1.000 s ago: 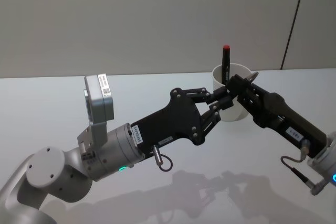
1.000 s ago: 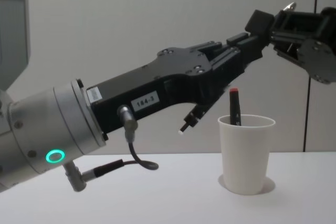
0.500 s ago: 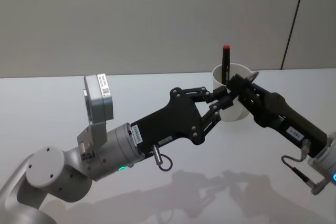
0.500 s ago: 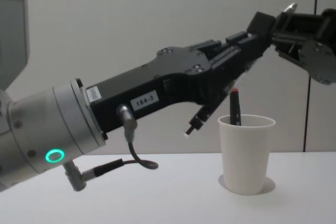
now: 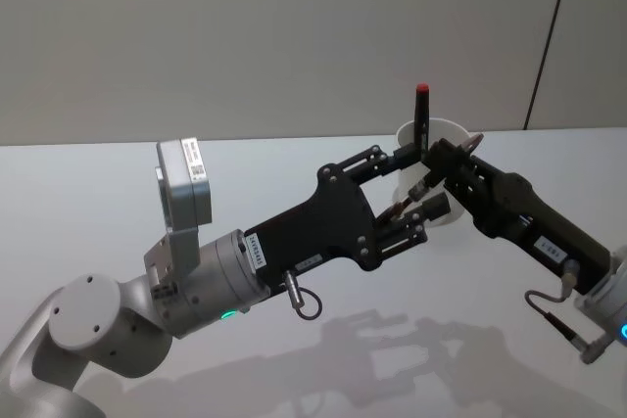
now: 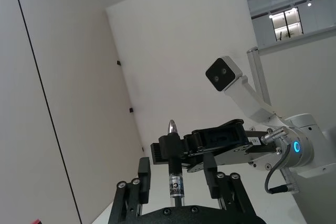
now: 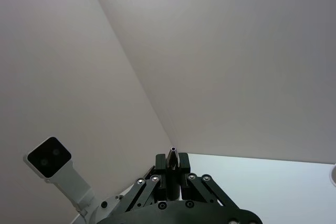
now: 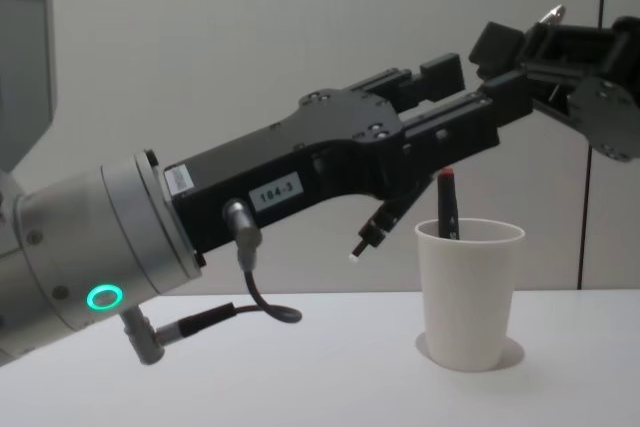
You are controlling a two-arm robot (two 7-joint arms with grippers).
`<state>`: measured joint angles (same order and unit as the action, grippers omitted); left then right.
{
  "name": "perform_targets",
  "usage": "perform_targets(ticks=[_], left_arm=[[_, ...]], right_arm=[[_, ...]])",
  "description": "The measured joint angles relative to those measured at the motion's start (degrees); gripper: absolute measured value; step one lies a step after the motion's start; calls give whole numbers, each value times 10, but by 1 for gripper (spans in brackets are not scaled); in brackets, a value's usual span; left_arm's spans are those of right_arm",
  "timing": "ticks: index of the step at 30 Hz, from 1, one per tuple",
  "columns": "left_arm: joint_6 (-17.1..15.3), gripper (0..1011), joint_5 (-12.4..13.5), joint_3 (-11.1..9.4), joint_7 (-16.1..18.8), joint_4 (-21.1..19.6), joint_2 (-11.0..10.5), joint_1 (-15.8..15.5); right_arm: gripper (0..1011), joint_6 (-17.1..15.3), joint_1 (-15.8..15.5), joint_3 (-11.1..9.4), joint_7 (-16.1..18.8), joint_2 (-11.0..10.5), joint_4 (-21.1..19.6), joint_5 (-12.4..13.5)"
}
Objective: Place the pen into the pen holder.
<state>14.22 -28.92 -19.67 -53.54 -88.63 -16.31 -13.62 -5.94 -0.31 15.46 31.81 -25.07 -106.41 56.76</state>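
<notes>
Pen holder point(image 5: 453, 129): white paper cup, upright on the bench point(image 5: 147, 163), far side, right of centre. From the chest view it stands alone point(image 8: 470, 297), with nothing else touching it.

Contents: one red-capped pen point(image 5: 422, 119), leaning upright, cap well above the rim. We see the same thing from the chest view point(image 8: 447, 202): the dark barrel drops inside the cup and the red end is uppermost. We cannot see the bottom of the cup.

A second pen point(image 8: 365, 242) is outside the cup. It hangs slanted in the air, its pale lower end slightly below and to the left of the rim and clear of the bench.

Right claw point(image 5: 438, 156): reaches in from the right, above and in front of the cup, and is clenched on this second pen. In the right wrist view the fingers are pressed together on a pointed tip point(image 7: 171, 156).

Left claw point(image 5: 413, 191): comes in from the left, higher than the cup and on its near side. It is released, with its fingers spread wide on either side of the held pen and not touching it. The left wrist view shows the pen's barrel point(image 6: 176, 182) standing free between them.
</notes>
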Motion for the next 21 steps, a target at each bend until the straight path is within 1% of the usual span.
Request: perform_targets(ticks=[1,2,4,6,9,10,12,15,21], left_arm=[[0,622,0,0,0,0,0,0],[0,684,0,0,0,0,0,0],[0,716,0,0,0,0,0,0],[0,795,0,0,0,0,0,0],[0,868,0,0,0,0,0,0],[0,919,1,0,0,0,0,0],[0,964,1,0,0,0,0,0],[-1,1001,1,0,0,0,0,0],[-1,1001,1,0,0,0,0,0]], right_arm=[[129,0,0,0,0,0,0,0],[129,0,0,0,0,0,0,0],[129,0,0,0,0,0,0,0],[129,0,0,0,0,0,0,0],[128,0,0,0,1,0,0,0],[129,0,0,0,1,0,0,0],[129,0,0,0,1,0,0,0],[129,3,1,0,0,-1,0,0],[129,14,2,-3,-7,-4,1,0]])
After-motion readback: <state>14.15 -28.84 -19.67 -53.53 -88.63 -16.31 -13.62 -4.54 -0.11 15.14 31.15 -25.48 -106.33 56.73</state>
